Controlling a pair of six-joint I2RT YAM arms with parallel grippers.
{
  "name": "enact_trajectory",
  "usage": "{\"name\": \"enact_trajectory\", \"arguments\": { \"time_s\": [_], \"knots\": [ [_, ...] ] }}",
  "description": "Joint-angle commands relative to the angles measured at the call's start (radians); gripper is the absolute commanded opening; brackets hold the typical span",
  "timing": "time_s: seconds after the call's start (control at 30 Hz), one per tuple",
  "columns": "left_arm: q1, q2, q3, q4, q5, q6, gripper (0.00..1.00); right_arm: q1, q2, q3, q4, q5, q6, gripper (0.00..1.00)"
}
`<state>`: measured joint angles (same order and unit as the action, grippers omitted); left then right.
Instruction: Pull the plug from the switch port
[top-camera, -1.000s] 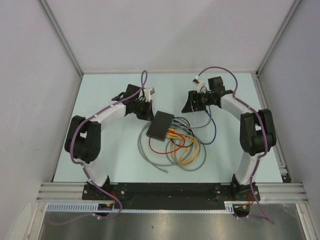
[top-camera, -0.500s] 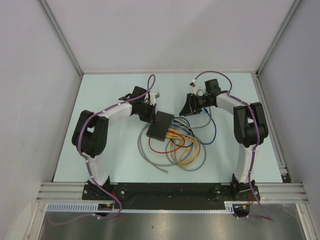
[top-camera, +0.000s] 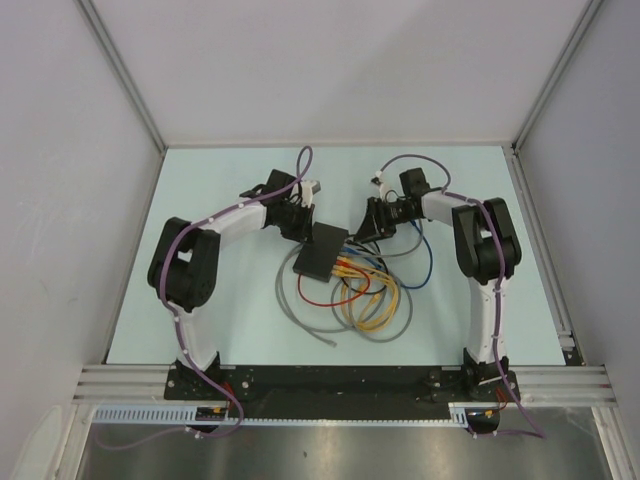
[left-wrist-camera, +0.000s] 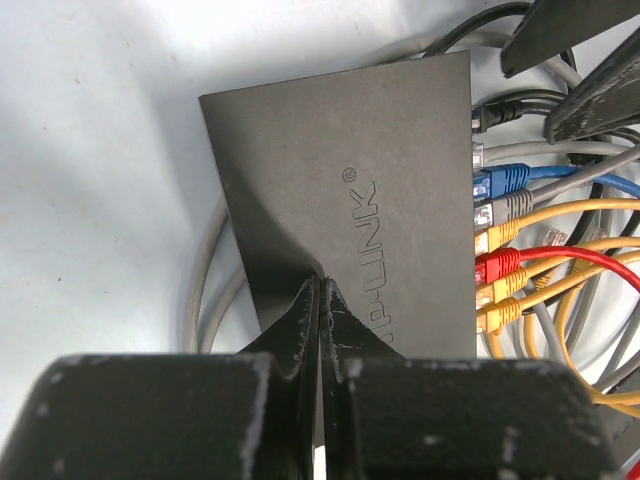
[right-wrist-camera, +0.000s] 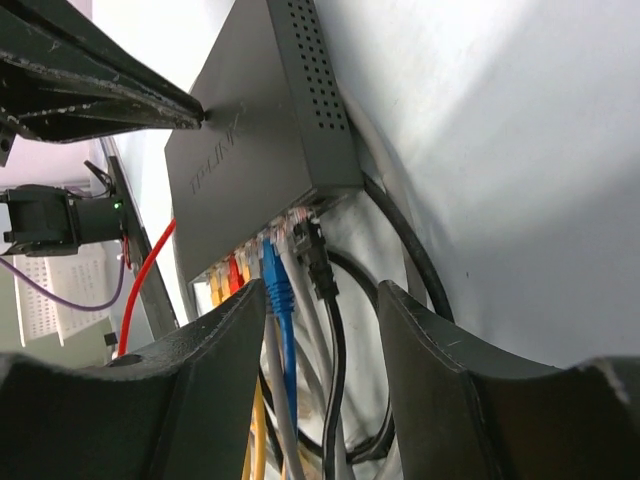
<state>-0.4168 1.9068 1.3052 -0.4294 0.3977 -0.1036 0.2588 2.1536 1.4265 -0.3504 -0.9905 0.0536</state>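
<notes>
Left hand (left-wrist-camera: 320, 290): closed, tip on switch (left-wrist-camera: 370, 200).
Right hand (right-wrist-camera: 320, 295): wide around plugs (right-wrist-camera: 277, 280).
Next: grip one plug, pull straight.

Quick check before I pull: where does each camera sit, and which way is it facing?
Top external: above and behind the bases, looking down on the table; both arms show, flanking the switch.
Left wrist: looks down along its shut jaws onto the switch's lid.
Right wrist: low, looks between its open jaws at the switch's plugged edge.
Both wrist views share the blue plug.
</notes>
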Motion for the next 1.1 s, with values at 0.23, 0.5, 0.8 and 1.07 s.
{"name": "enact_trajectory", "arguments": {
  "time_s": [0.23,0.5,0.8,1.07],
  "knots": [
    [-0.014,0.044,-0.011,-0.049,-0.069,0.039,0.00,0.034,0.080,0.098,0.056,-0.034,0.025,0.53],
    [-0.014,0.044,-0.009,-0.049,-0.071,0.045,0.00,0.040,0.120,0.132,0.045,-0.040,0.023,0.50],
    [-0.014,0.052,-0.001,-0.052,-0.072,0.050,0.00,0.049,0.137,0.137,0.033,-0.063,0.006,0.40],
    [-0.017,0.052,0.002,-0.052,-0.077,0.059,0.00,0.057,0.155,0.152,0.031,-0.083,0.008,0.33]
  ]
}}
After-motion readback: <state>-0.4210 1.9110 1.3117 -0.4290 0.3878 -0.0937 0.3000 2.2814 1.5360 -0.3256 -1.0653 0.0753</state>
